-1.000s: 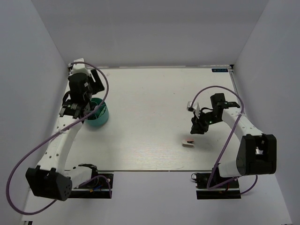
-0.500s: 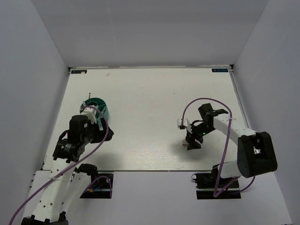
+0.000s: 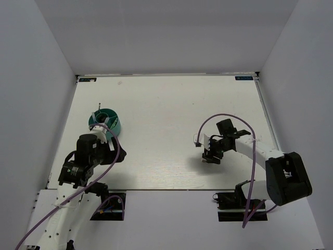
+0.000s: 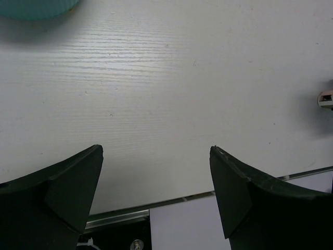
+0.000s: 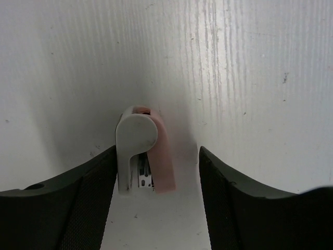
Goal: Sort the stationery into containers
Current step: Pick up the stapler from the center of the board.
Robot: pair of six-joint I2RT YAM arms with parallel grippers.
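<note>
The pink-and-white block lies on the table between the open fingers of my right gripper, closer to the left finger, with neither finger visibly pressing it. In the top view my right gripper covers the block. The block also shows at the right edge of the left wrist view. The round teal holder stands at the left with some stationery in it. My left gripper is open and empty, near the table's front edge, below the holder. The holder's wall shows in the left wrist view, beyond my left gripper.
The table's front edge runs just under my left fingers. White walls enclose the table on the left, back and right. Purple cables loop off both arms.
My left arm has pulled back from the holder towards the near edge. My right gripper has come down around the block.
</note>
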